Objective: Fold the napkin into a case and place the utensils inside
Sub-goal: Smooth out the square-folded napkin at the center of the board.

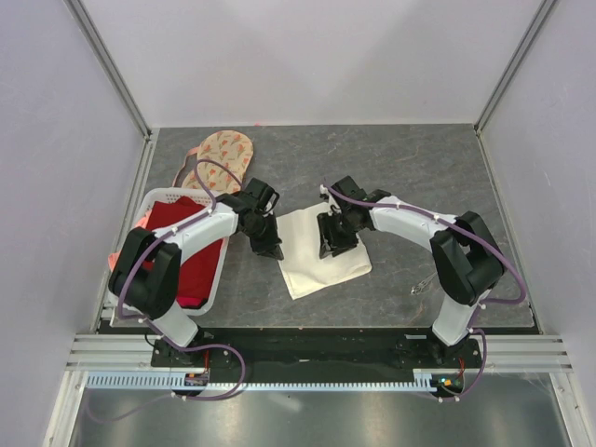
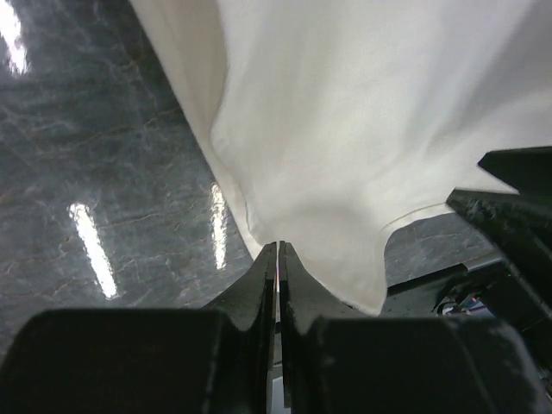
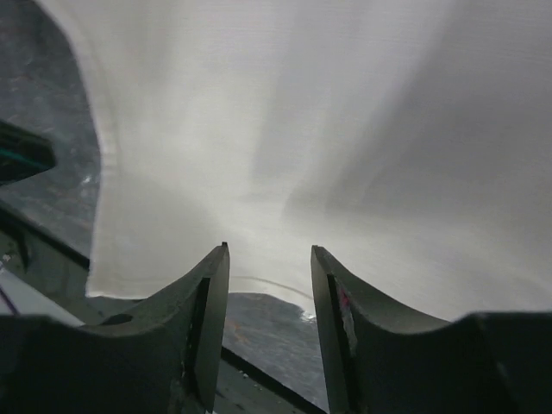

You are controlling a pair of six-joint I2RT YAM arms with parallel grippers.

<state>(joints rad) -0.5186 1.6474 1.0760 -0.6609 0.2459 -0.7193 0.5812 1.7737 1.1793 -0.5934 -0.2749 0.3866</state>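
Note:
The cream-white napkin lies folded on the dark table between the two arms. My left gripper is at its left edge. In the left wrist view its jaws are shut, with the napkin hem pinched at the tips and the cloth rising in waves behind them. My right gripper is over the napkin's far half. It stands open with the napkin edge between the fingers, just short of the tips. The gold utensils lie right of the napkin, beside the right arm.
A white basket holding a red cloth stands at the left, under the left arm. A peach floral-print cloth lies behind it at the back. Grey walls close the table on three sides.

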